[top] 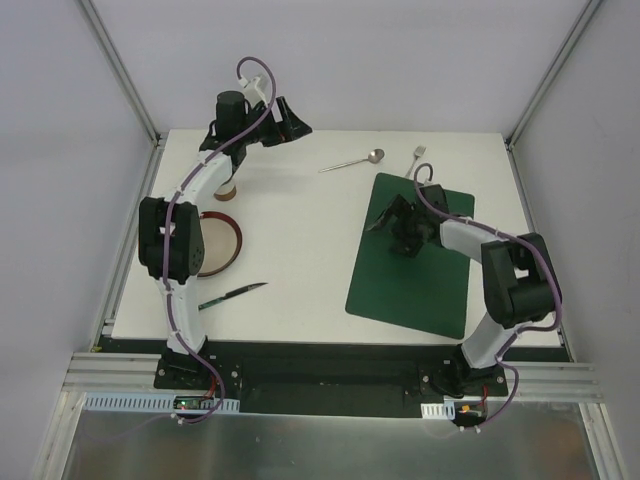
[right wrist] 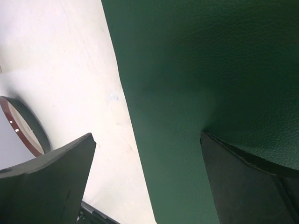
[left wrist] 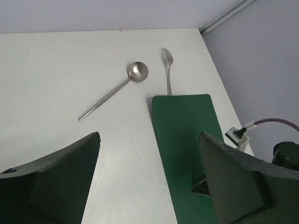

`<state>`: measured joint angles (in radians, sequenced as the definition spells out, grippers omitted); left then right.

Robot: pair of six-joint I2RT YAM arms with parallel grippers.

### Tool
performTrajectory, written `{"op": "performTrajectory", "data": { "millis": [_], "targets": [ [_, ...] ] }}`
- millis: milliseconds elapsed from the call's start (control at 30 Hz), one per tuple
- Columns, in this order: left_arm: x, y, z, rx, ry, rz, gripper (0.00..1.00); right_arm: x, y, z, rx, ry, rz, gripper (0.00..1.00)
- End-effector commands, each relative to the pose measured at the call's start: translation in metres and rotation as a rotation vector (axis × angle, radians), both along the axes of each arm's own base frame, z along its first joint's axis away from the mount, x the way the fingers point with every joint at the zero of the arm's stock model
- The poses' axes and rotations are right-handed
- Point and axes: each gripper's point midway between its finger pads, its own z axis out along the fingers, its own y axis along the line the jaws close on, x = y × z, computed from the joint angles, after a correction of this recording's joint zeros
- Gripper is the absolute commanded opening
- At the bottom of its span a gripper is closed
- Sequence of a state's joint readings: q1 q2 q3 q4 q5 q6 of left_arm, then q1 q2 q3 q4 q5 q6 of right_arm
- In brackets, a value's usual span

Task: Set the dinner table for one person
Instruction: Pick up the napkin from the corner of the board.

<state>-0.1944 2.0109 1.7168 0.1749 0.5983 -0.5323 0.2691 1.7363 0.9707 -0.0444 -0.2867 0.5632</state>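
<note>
Barely started: placemat (top: 415, 255) down mid-right on the table (top: 300, 230), plate (top: 215, 245), knife (top: 232, 294), spoon (top: 352, 163), fork (top: 418, 155) all off it, my left gripper (top: 290, 125) and right gripper (top: 385, 218) wide apart, empty.

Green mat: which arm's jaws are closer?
Right. The jaws of the right arm hang over the left edge of the green mat; those of the left arm are by the far edge of the table, well away.

one spoon (top: 352, 162), one fork (top: 419, 155), one knife (top: 232, 294), one plate (top: 238, 246), one cup (top: 228, 189), one green mat (top: 410, 290), one white surface (top: 300, 230).
</note>
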Motion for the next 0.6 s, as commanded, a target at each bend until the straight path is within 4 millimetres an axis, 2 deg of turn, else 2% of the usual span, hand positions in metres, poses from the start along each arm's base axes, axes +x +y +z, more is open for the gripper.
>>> {"op": "performTrajectory", "data": {
  "millis": [0,67,133,200,333,367,433,500,567],
  "targets": [
    [-0.001,-0.007,0.017,-0.052,-0.03,-0.048,0.85,-0.05,-0.006,-0.014,-0.033,0.115,-0.021,0.98],
    [-0.003,-0.015,0.014,-0.049,-0.029,-0.067,0.85,-0.07,-0.008,-0.023,-0.035,0.145,-0.021,0.98],
    [-0.006,-0.023,0.01,-0.05,-0.025,-0.1,0.85,-0.079,-0.01,-0.019,-0.02,0.131,-0.034,0.98],
    [-0.012,-0.035,0.005,-0.046,-0.014,-0.154,0.84,-0.078,-0.011,-0.012,-0.017,0.103,-0.034,0.98],
    [-0.018,-0.061,-0.017,-0.057,0.054,-0.281,0.83,-0.062,-0.016,0.022,-0.066,0.0,0.0,0.98],
    [-0.019,-0.065,-0.022,-0.061,0.068,-0.3,0.82,-0.048,-0.015,0.046,-0.065,-0.061,0.001,0.98],
    [-0.02,-0.077,-0.035,-0.077,0.103,-0.348,0.81,-0.044,-0.017,0.063,-0.081,-0.096,0.014,0.97],
    [-0.027,-0.086,-0.044,-0.097,0.136,-0.403,0.8,-0.033,-0.02,0.091,-0.062,-0.157,0.009,0.97],
    [-0.031,-0.096,-0.061,-0.106,0.174,-0.439,0.8,-0.029,-0.027,0.107,-0.06,-0.195,-0.006,0.97]
  ]
}}
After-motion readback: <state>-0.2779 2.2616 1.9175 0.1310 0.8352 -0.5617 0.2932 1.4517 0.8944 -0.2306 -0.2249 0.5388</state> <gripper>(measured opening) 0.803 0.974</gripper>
